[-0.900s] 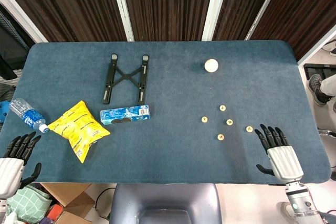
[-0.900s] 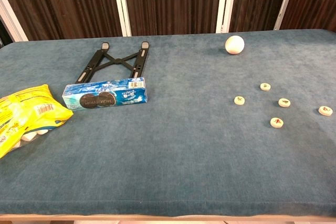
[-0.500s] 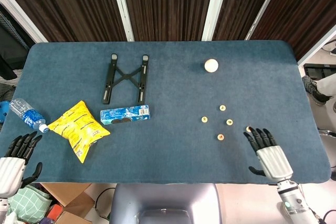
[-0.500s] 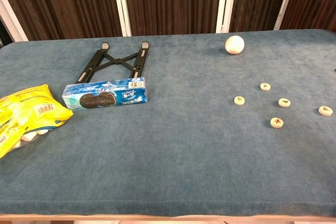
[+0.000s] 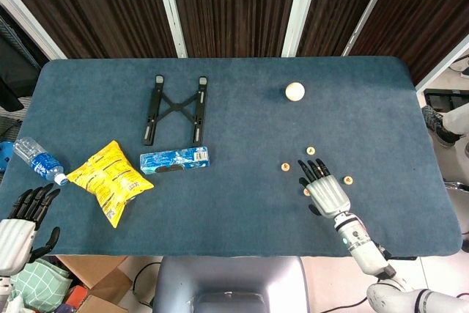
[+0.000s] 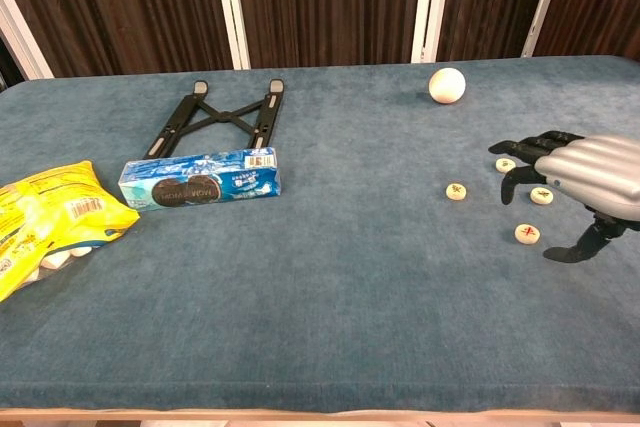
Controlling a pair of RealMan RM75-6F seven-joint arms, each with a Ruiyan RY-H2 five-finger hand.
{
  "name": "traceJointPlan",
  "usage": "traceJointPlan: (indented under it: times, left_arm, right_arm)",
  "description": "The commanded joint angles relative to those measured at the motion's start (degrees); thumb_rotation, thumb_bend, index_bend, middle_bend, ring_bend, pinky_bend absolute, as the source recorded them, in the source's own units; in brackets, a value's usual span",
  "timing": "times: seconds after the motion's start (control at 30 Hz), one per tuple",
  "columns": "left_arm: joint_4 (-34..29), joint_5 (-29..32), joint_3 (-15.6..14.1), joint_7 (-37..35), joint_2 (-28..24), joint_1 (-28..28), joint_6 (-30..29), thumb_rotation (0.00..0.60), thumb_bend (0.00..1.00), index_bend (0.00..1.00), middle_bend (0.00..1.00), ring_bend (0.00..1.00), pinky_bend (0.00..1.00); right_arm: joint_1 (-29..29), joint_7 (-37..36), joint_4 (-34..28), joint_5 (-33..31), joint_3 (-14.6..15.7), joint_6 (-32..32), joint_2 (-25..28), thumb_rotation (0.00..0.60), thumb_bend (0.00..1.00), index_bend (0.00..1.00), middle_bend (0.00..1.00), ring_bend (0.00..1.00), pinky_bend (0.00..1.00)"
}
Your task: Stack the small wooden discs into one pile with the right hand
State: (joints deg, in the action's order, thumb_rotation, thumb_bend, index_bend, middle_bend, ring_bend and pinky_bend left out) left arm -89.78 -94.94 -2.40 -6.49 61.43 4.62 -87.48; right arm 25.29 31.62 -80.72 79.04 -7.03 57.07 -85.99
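Several small wooden discs (image 6: 457, 191) are scattered unstacked below the white ball (image 6: 447, 85). The right hand (image 6: 580, 175) is held over them, fingers spread, nothing grasped. The left hand (image 5: 17, 223) is spread off the table (image 5: 234, 214) edge.

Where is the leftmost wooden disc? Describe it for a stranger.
On the right half of the blue table, find the white ball; nearer the robot, small wooden discs lie scattered around the right hand. The leftmost disc lies clear of the fingers, farthest toward the cookie pack.
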Motion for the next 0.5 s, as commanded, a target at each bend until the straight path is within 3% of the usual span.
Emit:
traceJointPlan:
  times: [0.03,0.23,0.5]
  left_arm:
    - [0.0,0.1,0.0,0.0,0.0,-0.1,0.0,0.600,0.49,0.00,0.00,0.00,0.07]
    - [-0.1,0.0,-0.1,0.0,-0.1,-0.2,-0.2,0.600,0.49,0.00,0.00,0.00,0.07]
    - [0.0,0.1,-0.1,-0.2,-0.2,-0.1,-0.2,0.600,0.49,0.00,0.00,0.00,0.07]
  right_arm:
    - [0.7,0.5,1.5,-1.1,-0.1,-0.5,-1.0,0.600,0.38,0.47,0.00,0.00,0.00]
    - [2.0,0.5,4.0,-2.7,0.1,-1.4,-2.6,0.600,0.46,0.51,0.00,0.00,0.00]
    - [2.5,0.0,5.7,-3.8,0.9,-1.1,-3.4,0.600,0.46,0.53,0.00,0.00,0.00]
